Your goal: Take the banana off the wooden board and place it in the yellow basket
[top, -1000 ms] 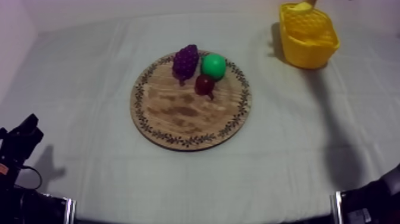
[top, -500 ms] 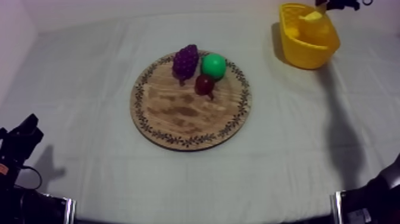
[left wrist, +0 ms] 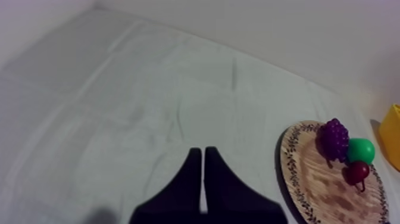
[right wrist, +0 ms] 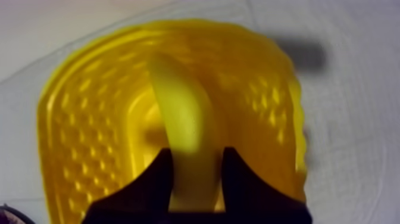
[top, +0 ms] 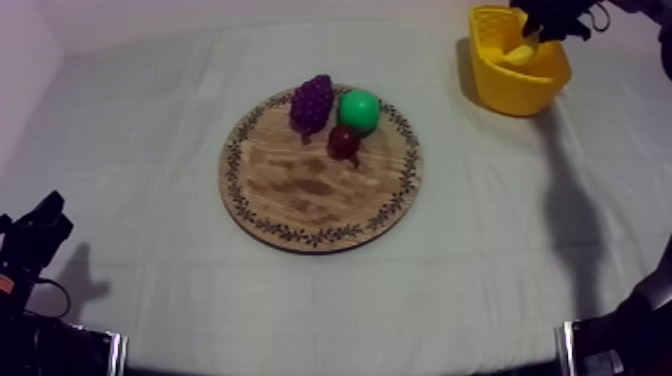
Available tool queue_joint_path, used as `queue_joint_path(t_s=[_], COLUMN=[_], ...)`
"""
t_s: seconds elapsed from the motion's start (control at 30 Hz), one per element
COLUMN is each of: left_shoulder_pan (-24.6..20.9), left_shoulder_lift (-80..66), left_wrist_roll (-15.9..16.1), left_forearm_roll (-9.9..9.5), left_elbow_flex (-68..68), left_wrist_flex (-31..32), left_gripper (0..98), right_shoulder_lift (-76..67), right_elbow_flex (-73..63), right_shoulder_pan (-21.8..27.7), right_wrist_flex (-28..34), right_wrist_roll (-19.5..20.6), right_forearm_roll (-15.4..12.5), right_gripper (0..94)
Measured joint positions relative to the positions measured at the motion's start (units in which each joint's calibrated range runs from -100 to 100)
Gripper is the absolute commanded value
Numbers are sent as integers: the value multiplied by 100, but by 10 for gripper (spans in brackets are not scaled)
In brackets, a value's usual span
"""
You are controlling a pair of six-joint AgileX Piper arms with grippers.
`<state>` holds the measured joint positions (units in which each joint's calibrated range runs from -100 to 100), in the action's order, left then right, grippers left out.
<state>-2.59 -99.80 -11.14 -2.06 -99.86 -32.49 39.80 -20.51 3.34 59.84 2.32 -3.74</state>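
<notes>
The yellow banana point(right wrist: 184, 128) hangs down inside the yellow basket point(right wrist: 89, 119), and my right gripper point(right wrist: 196, 179) is shut on its near end. From above, that gripper point(top: 545, 22) sits over the basket point(top: 515, 85) at the table's far right, with the banana point(top: 520, 52) showing pale inside the rim. The round wooden board point(top: 300, 195) lies mid-table, bare in its front half. My left gripper point(left wrist: 203, 173) is shut on nothing, its fingers together as a wedge, low at the near left point(top: 35, 230).
On the board's far side sit a bunch of purple grapes point(top: 312, 102), a round green fruit point(top: 359, 110) and a small red fruit point(top: 344, 142). Bare cloth lies between the board and the basket. The board point(left wrist: 315, 184) lies to the right of my left gripper.
My right gripper has come down over the basket, lowering the banana from above the rim to inside it. The left arm and the fruit on the board have not moved.
</notes>
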Motion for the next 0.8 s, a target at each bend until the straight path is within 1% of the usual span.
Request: queue_joint_path(t_s=[0.3,0.37,0.4,0.43,0.5,0.6,0.7,0.8], left_shoulder_pan=[0,0,0,0,0,0,0,0], left_shoulder_lift=[0,0,0,0,0,0,0,0], left_wrist_roll=[0,0,0,0,0,0,0,0], left_forearm_roll=[0,0,0,0,0,0,0,0], left_elbow_flex=[0,0,0,0,0,0,0,0], left_wrist_flex=[0,0,0,0,0,0,0,0], left_gripper=[1,1,1,1,1,1,1,1], right_shoulder_lift=[-14,-58,-74,-84,-140,-271,-412,-614], right_elbow_flex=[711,866,933,992,1108,1291,1422,1604], right_shoulder_pan=[-95,-117,-124,-134,-145,-130,-90,-34], right_wrist_flex=[-816,-993,-1036,-1072,-1213,-1498,-1661,-1880], right_wrist_roll=[272,347,377,411,512,606,655,623], right_forearm_roll=[268,374,374,374,481,553,603,605], right_gripper=[289,318,327,330,337,344,295,150])
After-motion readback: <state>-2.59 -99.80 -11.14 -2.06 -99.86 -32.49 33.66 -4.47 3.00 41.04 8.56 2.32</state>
